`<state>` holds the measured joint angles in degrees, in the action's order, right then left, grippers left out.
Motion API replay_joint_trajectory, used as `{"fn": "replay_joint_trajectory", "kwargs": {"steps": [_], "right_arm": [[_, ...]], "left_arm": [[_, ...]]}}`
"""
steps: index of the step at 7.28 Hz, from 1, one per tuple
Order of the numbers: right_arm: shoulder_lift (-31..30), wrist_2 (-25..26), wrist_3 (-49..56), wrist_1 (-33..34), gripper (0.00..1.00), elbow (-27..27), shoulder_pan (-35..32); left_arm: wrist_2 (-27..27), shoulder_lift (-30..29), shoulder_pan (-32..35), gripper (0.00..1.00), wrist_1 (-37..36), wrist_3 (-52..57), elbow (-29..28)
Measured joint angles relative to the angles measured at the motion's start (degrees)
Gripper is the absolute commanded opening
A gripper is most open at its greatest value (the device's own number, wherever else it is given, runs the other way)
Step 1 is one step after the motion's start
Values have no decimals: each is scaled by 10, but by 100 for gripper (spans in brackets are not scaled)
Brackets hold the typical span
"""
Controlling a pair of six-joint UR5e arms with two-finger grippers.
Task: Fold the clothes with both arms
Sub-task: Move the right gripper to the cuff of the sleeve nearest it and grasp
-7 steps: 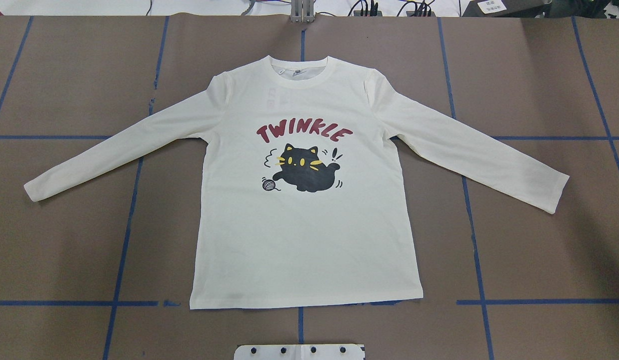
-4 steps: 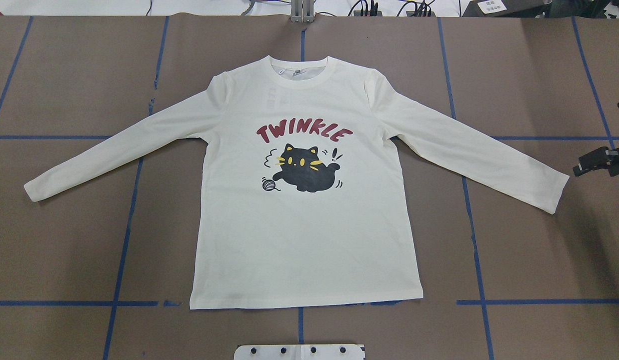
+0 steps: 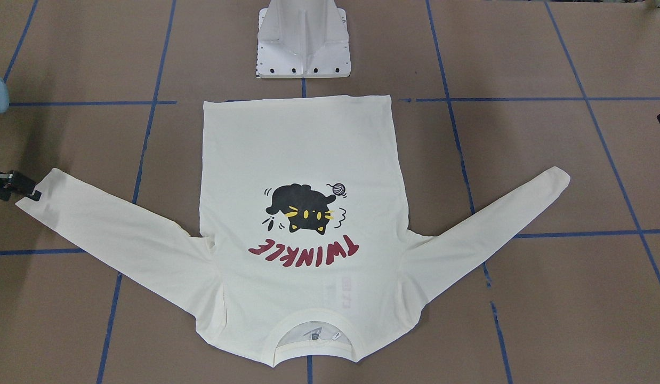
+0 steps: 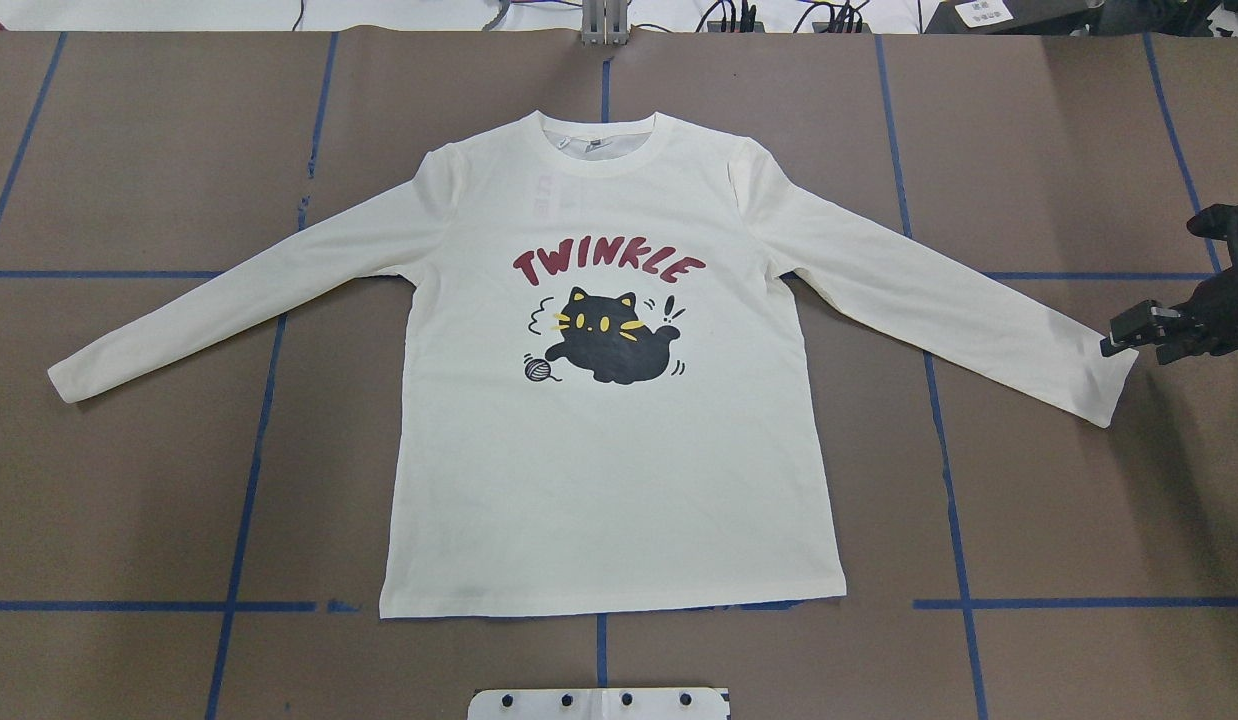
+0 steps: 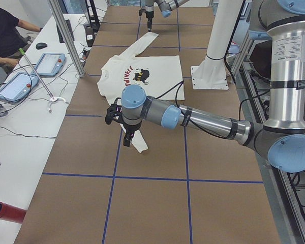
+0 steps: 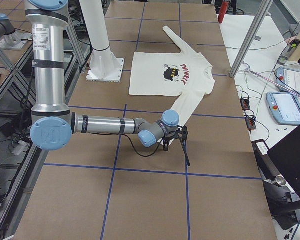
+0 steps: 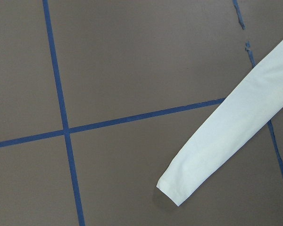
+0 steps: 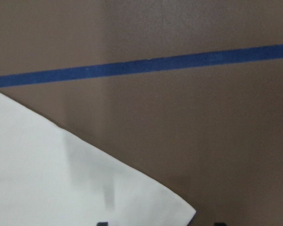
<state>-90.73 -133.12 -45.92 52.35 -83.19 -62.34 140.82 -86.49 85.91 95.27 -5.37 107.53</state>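
The cream long-sleeved T-shirt [image 4: 609, 460] lies flat on the brown table, print side up, both sleeves spread out; it also shows in the front view [image 3: 298, 160]. My right gripper [image 4: 1124, 335] is low at the right sleeve's cuff [image 4: 1104, 385], fingers pointing at it. It is open: the right wrist view shows two dark tips apart over the cuff [image 8: 85, 188]. It is at the front view's left edge [image 3: 26, 188]. My left gripper [image 5: 126, 141] hangs above the left cuff [image 7: 179, 183]. I cannot tell its state.
The white pedestal base [image 3: 303, 42] stands just in front of the shirt's hem. Blue tape lines [image 4: 249, 480] grid the table. A metal post [image 4: 604, 25] and cables sit at the far edge. The operators' side table holds tablets [image 5: 51, 63].
My right gripper has come in from the right edge toward the right sleeve's cuff. The shirt has not moved.
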Motion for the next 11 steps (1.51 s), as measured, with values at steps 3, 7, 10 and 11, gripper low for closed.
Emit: {"fn": "replay_joint_trajectory", "kwargs": {"steps": [3, 7, 10, 11], "right_arm": [[4, 13, 0, 0, 2, 17, 3], [19, 11, -4, 1, 0, 22, 3], [29, -13, -6, 3, 0, -2, -1], [33, -27, -17, 8, 0, -34, -4]], "left_arm": [[-1, 0, 0, 100, 0, -1, -1], [-1, 1, 0, 100, 0, -1, -1], [-1, 4, 0, 100, -1, 0, -1], [-1, 4, 0, 100, -1, 0, -1]]}}
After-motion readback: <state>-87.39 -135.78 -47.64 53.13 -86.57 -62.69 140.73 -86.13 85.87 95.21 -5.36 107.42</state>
